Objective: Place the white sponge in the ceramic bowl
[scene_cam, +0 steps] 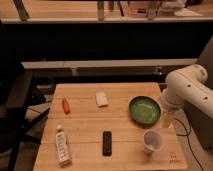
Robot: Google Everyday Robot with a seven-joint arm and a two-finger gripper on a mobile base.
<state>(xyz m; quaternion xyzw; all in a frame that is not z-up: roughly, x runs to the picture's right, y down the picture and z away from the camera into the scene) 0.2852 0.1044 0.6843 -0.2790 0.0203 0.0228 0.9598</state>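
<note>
The white sponge [102, 99] lies flat on the wooden table [85, 125], near its far middle. The ceramic bowl [144, 110] is green, round and empty, and stands to the right of the sponge. My white arm [187, 90] comes in from the right and bends down at the table's right edge. The gripper [167, 119] hangs just right of the bowl, well apart from the sponge.
An orange carrot [66, 105] lies at the left. A white bottle [62, 145] lies at the front left, a black rectangular device [107, 143] at the front middle, and a clear cup [153, 141] stands at the front right. A dark chair [15, 110] is to the left.
</note>
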